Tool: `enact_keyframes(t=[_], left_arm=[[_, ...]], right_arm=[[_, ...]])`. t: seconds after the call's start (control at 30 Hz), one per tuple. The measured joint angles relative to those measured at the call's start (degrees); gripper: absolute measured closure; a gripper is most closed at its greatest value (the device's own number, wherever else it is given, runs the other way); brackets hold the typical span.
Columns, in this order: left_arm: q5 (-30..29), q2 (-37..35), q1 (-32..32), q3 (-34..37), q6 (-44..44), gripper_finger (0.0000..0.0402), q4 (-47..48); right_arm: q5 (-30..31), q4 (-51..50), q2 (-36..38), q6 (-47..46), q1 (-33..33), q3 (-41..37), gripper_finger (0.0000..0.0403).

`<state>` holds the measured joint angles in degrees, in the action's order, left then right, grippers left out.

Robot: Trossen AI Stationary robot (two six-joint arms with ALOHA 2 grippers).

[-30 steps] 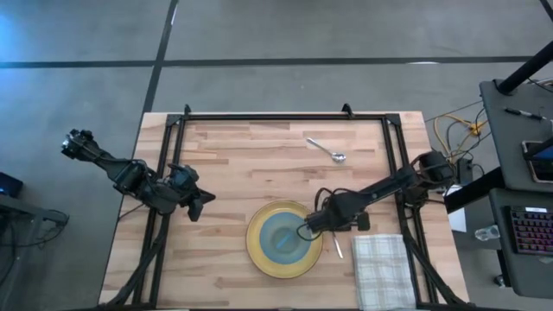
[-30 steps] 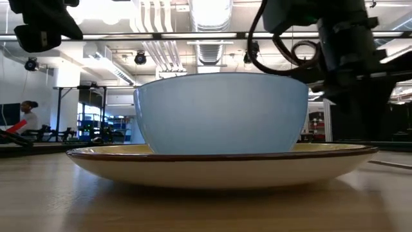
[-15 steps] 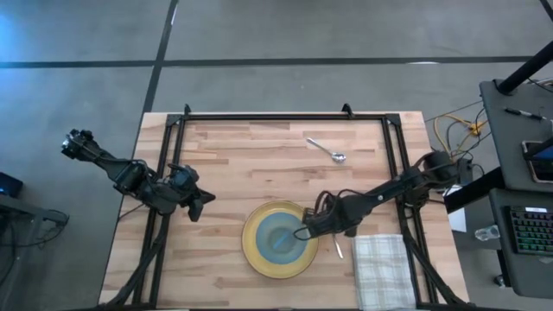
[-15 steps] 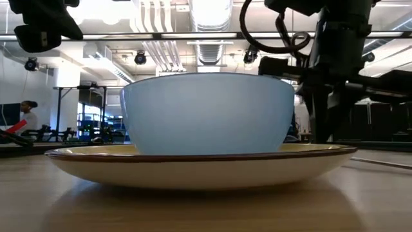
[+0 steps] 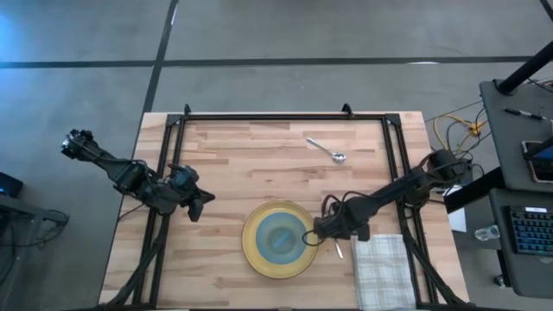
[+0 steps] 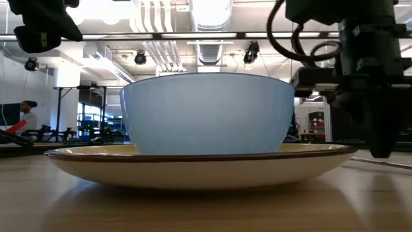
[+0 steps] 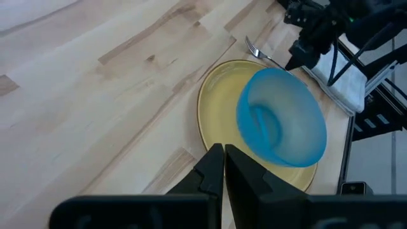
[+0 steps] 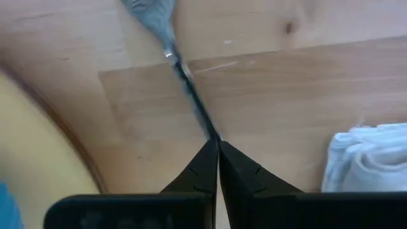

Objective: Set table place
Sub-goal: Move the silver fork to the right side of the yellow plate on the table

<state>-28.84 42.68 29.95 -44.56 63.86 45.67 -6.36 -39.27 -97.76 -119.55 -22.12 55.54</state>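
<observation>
While the left gripper waits closed, the right gripper's closed fingers hover over the fork, between plate and napkin.

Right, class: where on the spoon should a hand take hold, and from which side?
Take the spoon mid-handle, straight down from above, fingers across the shaft. It lies flat and alone on the table, handle slanting away from its bowl, so the thin shaft is probably easiest to pinch.
</observation>
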Motion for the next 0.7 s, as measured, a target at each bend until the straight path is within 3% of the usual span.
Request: enact_keyframes(t=[0.2,0.7], left_arm=[[-0.1,0.1,0.0,0.0,0.1,0.0402,0.0],[-0.5,0.1,-0.3,0.0,0.3,0.0402,-0.1]], right_arm=[[0.5,1.5,0.5,-2.9,-1.5,-1.9,0.0394],[0.5,0.1,2.1,0.1,-1.9,-1.4,0.0394]])
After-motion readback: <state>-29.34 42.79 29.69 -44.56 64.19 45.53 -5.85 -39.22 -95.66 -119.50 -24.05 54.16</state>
